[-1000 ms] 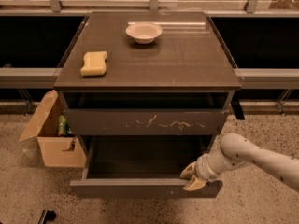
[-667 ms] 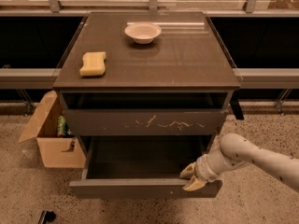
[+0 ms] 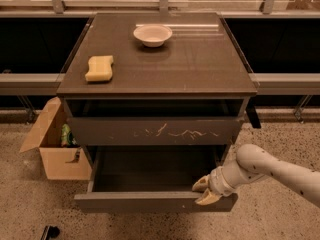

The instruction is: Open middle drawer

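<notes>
The middle drawer (image 3: 145,202) is a wide, shallow, dark grey-brown drawer with a plain flat front. It stands pulled far out of the cabinet, and its dark inside (image 3: 155,169) looks empty. My gripper (image 3: 204,190) is at the right end of the drawer's front edge. One pale finger (image 3: 200,183) is inside the front panel and the other is outside it, so they straddle the panel's top edge. My white arm (image 3: 270,169) reaches in from the lower right.
Above it, the drawer front with white scratch marks (image 3: 155,131) stands slightly out. On the cabinet top (image 3: 200,69) lie a yellow sponge (image 3: 99,68) and a pale bowl (image 3: 152,34). An open cardboard box (image 3: 55,154) stands on the floor at the left.
</notes>
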### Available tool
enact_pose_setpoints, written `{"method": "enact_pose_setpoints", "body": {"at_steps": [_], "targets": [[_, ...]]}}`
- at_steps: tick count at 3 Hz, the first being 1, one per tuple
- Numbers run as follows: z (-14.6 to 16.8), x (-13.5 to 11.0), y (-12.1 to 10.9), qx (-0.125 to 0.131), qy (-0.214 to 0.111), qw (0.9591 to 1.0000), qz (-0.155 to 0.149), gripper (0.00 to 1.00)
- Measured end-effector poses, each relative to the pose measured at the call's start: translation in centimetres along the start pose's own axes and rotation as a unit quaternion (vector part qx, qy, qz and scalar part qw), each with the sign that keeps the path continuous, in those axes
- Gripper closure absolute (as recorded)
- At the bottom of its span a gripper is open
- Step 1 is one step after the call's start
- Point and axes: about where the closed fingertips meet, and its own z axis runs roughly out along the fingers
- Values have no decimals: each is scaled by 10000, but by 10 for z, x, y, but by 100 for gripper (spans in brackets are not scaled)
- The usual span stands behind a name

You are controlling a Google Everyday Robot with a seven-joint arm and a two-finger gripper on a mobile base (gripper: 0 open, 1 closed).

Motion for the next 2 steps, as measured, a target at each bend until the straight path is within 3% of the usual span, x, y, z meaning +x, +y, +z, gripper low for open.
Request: {"method": "enact_pose_setpoints", "body": {"at_steps": [2], "targets": [[1, 0, 1, -69, -49, 10000, -30, 4]]}}
